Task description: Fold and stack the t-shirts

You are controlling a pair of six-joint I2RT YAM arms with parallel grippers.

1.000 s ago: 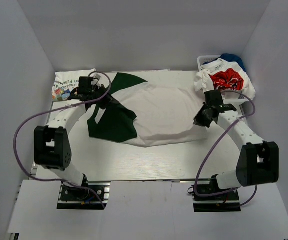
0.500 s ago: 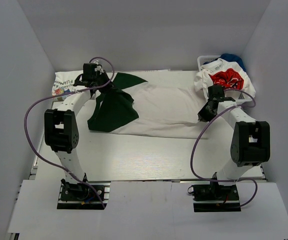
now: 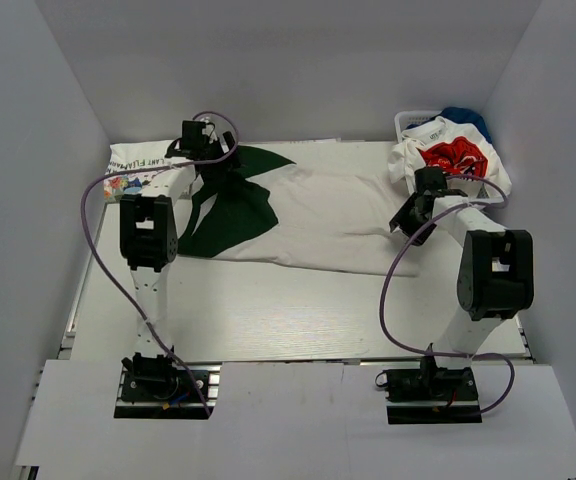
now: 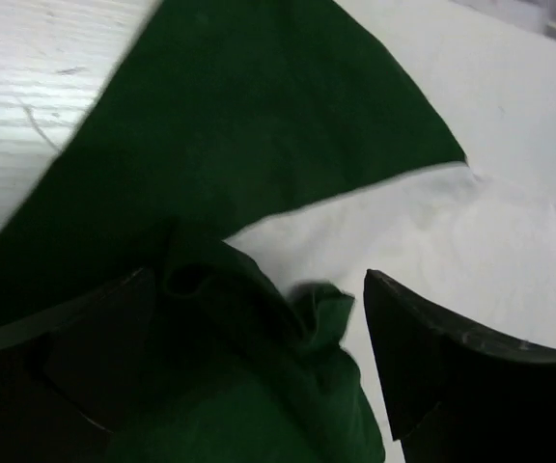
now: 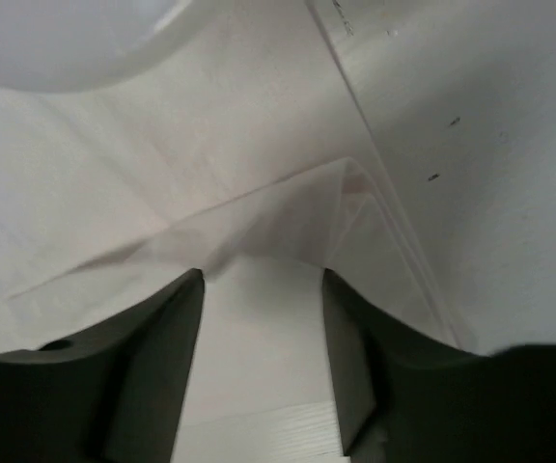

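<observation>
On the table (image 3: 268, 320), a white shirt (image 3: 328, 215) with green sleeves lies spread across the far middle, between a heap of shirts (image 3: 453, 160) in a basket (image 3: 405, 122) at far right and a folded shirt (image 3: 133, 170) at far left. The left gripper (image 4: 259, 280) is open over its bunched green sleeve, the right gripper (image 5: 261, 275) over its white right edge.

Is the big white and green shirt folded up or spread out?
Mostly spread: the white and green t-shirt lies wide across the table, green cloth bunched at the left gripper.

The spread t-shirt (image 3: 318, 215) is white with dark green sleeves; the heaped t-shirt (image 3: 453, 160) shows a red print.
</observation>
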